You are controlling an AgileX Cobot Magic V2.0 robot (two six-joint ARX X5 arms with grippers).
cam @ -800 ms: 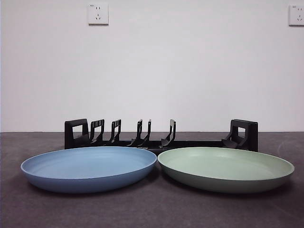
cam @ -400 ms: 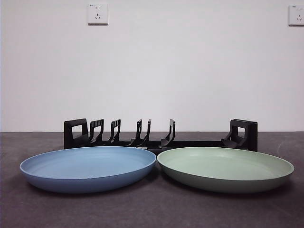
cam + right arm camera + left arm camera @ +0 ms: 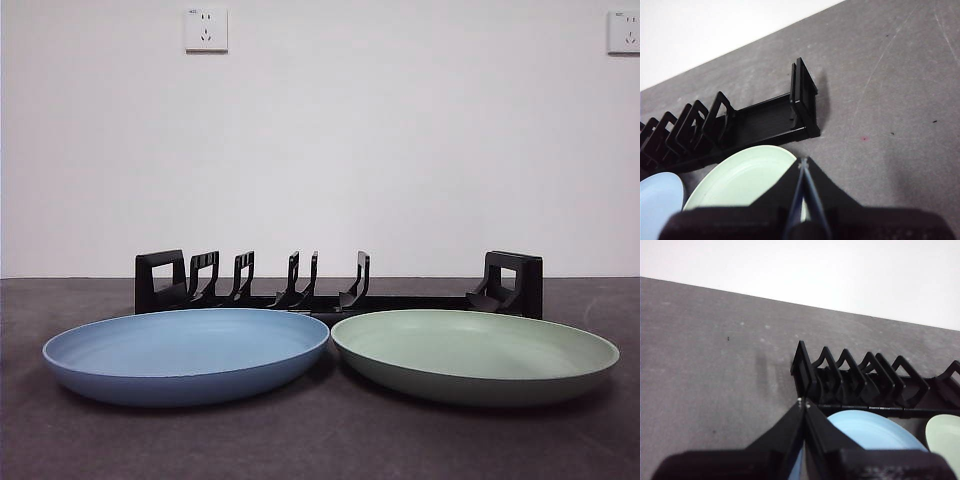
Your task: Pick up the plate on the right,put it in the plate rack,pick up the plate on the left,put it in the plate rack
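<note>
While both arms are rising, out of the front view, laid out thus:

Plate rack (image 3: 338,286): standing empty toward the far edge of the desk, long side running left to right, a blocky loop end at each side, curved prongs upright between them, none holding anything

Green plate (image 3: 475,354): lying flat on the right half of the desk, just in front of the rack's right portion, rim up, nothing in it

Blue plate (image 3: 186,354): lying flat on the left half, just in front of the rack's left portion, likewise bare inside

Plates together: side by side, inner rims meeting or all but meeting near the desk's middle; contact cannot be told for sure

Right gripper (image 3: 803,162): hanging over the near rim of the green plate (image 3: 747,182), jaws pressed together to a point, gripping nothing; rack's right loop end (image 3: 804,97) beyond the plate, sliver of the blue plate (image 3: 657,202) to one side

Left gripper (image 3: 803,402): hanging over the blue plate (image 3: 867,430), jaws closed tip to tip, nothing between them; rack's left loop end (image 3: 805,371) just past the tips, edge of the green plate (image 3: 943,435) at the side

Desk (image 3: 320,440): dark grey, matte, faintly speckled and scratched in the wrist views

Wall: plain white behind the desk, one socket (image 3: 206,29) high on the left, another (image 3: 624,31) at the upper right corner
</note>
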